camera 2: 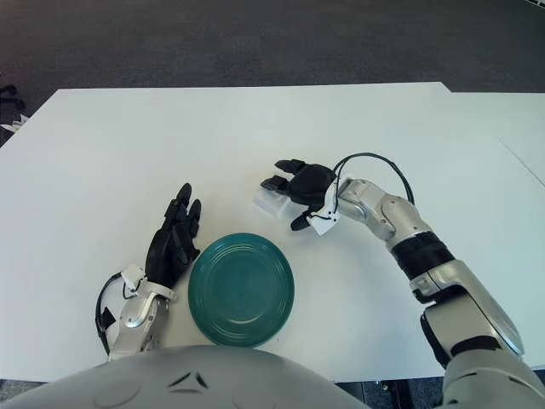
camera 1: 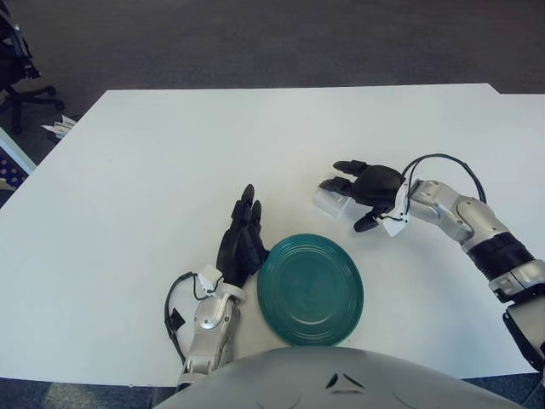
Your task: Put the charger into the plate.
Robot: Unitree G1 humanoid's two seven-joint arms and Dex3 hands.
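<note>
Reaching over the charger (camera 1: 330, 201), my right hand (camera 1: 368, 189) had fingers spread above it, not clamped. Risk: closing off-centre could nudge it away. Charger lay at 1 o'clock from the plate (camera 1: 310, 290), just apart. Left hand (camera 1: 241, 243), fingers straight together, at plate's 9 o'clock.

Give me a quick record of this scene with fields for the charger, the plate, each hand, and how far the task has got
charger: white block on the white table, beyond the plate and to its right, apart from it
plate: green, empty, at the table's near edge
right hand: over the charger, fingers spread across its top; a closed grasp is not visible
left hand: idle, fingers straight, just left of the plate
task status: charger not yet in the plate
</note>
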